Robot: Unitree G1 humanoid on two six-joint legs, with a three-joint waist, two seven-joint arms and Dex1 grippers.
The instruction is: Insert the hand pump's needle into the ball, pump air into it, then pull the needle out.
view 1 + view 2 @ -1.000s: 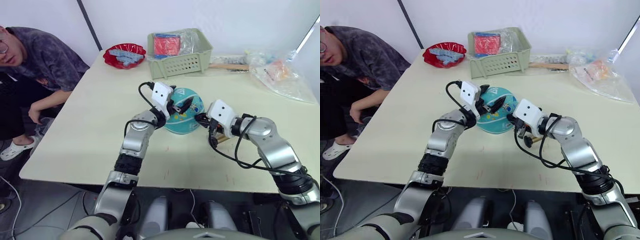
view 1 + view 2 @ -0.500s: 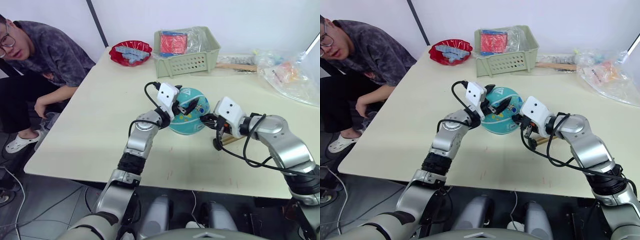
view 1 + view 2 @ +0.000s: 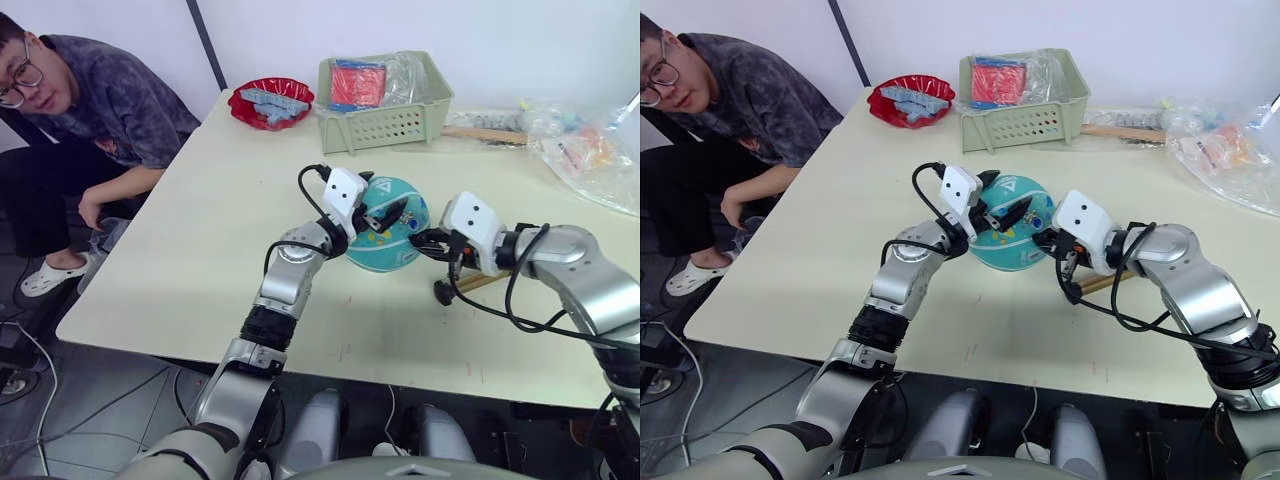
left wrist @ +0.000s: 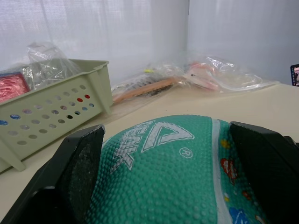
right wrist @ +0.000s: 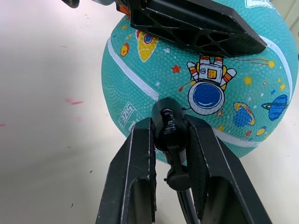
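Observation:
The teal ball (image 3: 392, 240) rests mid-table, its white triangle logo facing up. My left gripper (image 3: 384, 200) straddles its top, with one black finger (image 4: 77, 168) on each side pressing the ball's skin. From the right, my right gripper (image 5: 169, 127) is shut on the needle's small black fitting (image 5: 167, 122), which sits against the ball's side beside the astronaut print; the pin itself is hidden. A thin black hose (image 3: 480, 305) loops from the fitting to the bronze hand pump (image 3: 478, 283), which lies on the table under my right forearm.
At the table's far side stand a green basket (image 3: 385, 100), a red bowl (image 3: 270, 103), a wooden-handled brush (image 3: 485, 133) and plastic bags (image 3: 590, 150). A person (image 3: 90, 110) sits by the table's left edge.
The head camera has shifted, so the whole scene sits a little further right. Both grippers keep the same hold on the ball and the fitting.

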